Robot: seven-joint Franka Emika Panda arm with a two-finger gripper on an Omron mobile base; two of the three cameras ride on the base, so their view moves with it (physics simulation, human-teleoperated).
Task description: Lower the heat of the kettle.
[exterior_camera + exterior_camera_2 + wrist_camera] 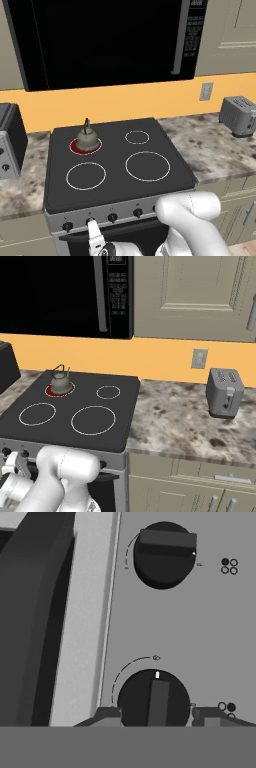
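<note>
The kettle (pixel 87 139) sits on the rear left burner (pixel 74 146) of the stove (pixel 115 165), the one ring that glows red, near the cooktop's back left corner. It looks small and light, a rigid dome with a thin upright handle; for this task it probably need not be lifted at all, since the heat is set from the knobs on the stove's front panel.

Going left to right along that front edge, the left base view shows a row of dark knobs, and the gripper (pixel 93 231) is raised against the second one from the left (pixel 90 220). In the hand view this knob (pixel 156 699) lies between the two finger tips (pixel 108 715), one on each side of it, its ridge running up toward a white mark at the rim. The fingers are spread to the knob's width; whether they already press on it I cannot tell. A neighbouring knob (pixel 164 554) sits farther up the panel in that view.

The knob looks stiff, smooth and round, so the grip probably belongs across its raised ridge, squeezed firmly before turning, or the pads may slip.

Toward the right, the counter (pixel 185 421) carries a toaster (pixel 225 392) near the wall.
</note>
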